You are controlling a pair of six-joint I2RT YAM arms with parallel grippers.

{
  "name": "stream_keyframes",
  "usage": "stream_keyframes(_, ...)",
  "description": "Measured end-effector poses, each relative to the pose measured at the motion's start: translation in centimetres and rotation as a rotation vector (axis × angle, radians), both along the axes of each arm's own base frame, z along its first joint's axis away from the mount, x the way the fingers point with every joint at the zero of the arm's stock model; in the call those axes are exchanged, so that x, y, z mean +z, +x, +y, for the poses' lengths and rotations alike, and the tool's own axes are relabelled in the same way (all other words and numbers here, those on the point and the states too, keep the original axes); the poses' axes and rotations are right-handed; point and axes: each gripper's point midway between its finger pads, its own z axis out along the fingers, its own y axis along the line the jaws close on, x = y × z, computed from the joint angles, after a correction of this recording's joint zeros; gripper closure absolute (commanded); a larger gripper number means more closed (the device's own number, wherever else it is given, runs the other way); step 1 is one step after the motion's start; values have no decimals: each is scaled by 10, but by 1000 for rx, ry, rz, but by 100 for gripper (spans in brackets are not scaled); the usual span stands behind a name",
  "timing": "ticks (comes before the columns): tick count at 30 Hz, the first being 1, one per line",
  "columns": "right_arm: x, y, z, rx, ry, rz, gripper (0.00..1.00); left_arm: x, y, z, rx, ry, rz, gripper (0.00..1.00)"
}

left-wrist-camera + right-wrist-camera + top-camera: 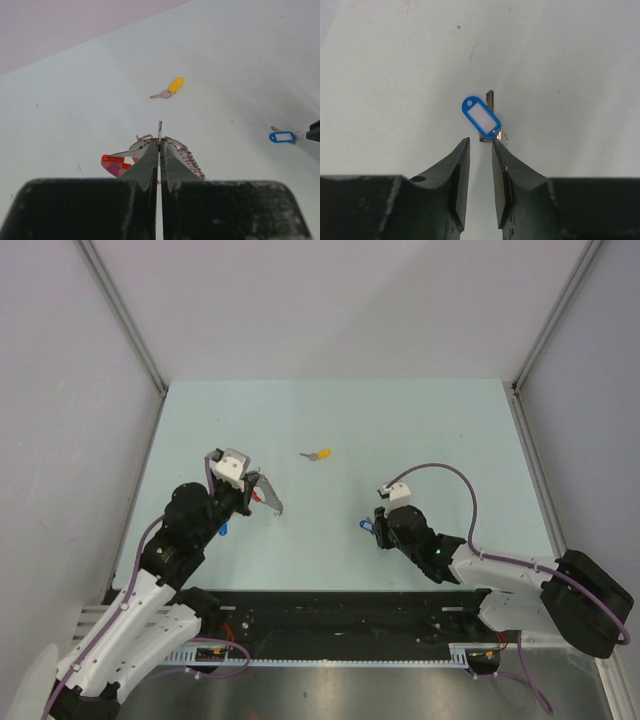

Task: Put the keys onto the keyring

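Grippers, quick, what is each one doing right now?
Left gripper: closed, pinching the keyring.
Right gripper: slightly open, holding nothing; blue-tagged key lies just ahead of its tips.

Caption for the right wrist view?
Right gripper, jaws slightly apart, poised beside a small silver key with blue plastic tag.

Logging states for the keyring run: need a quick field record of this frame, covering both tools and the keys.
left tool: shut on the keyring, ring pinched at the tips, red tag off to one side
right tool: open, nothing between the jaws
blue key: flat on the table, just ahead of the right tool's tips
yellow key: loose on the table, apart from both tools
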Motion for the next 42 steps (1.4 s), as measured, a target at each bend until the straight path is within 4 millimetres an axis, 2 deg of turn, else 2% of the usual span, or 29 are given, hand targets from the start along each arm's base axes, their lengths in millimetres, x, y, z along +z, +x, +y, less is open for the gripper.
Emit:
stream_keyframes(6,0,-10,-13,-13,-38,110,57,0,-1,-1,-4,-6,2,100)
stream_keyframes(14,35,18,-19,21,-95,232,57,0,-2,-3,-18,-8,3,100)
stream_keyframes(16,35,24,-19,47,-110,270,58,0,-2,-4,-21,-9,4,100)
stream_keyframes(19,19,29,-26,79,-134,368,59,0,-2,-4,-22,-9,3,100)
stream_keyframes(23,-9,20,-38,129,-151,530,60,2,-3,-3,-22,-12,-1,100)
stream_keyframes(25,-16,16,-39,158,-148,592,61,2,-3,-4,-24,-12,-1,100)
stream_keyframes(28,-17,17,-34,205,-121,636,62,2,-4,-5,-34,-14,0,100)
stream_keyframes(33,-16,30,-24,278,-93,653,67,2,-5,-7,-48,-16,1,100)
stream_keyframes(36,-23,34,-19,308,-94,669,68,2,-5,-8,-49,-16,1,100)
stream_keyframes(42,-38,29,-17,354,-99,723,72,2,-5,-8,-51,-17,1,100)
